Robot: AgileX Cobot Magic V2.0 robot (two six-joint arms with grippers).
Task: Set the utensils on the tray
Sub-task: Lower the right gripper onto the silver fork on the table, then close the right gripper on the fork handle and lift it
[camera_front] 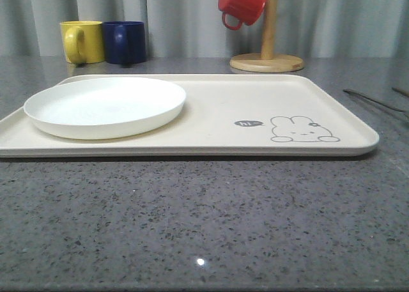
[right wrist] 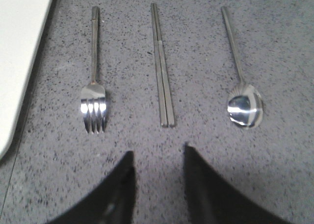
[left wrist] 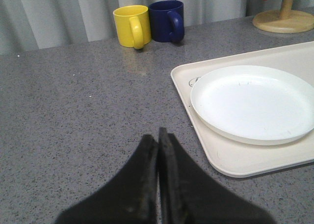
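Cutlery lay on the grey bench beside the tray's [camera_front: 217, 113] right edge: fork [right wrist: 94, 94] nearest the tray, chopsticks [right wrist: 162, 67] in the middle, spoon [right wrist: 243, 99] farthest, all apart and parallel. The right gripper [right wrist: 157, 158] hovered near the chopsticks, jaws apart. The left gripper [left wrist: 158, 136] was pressed together off the tray's left edge, near the white plate [left wrist: 252, 101].

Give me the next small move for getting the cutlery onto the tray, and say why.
Probably lower the open right end effector onto the chopsticks: they lie directly ahead of it on the counter, between fork and spoon, and no cutlery is on the tray yet.
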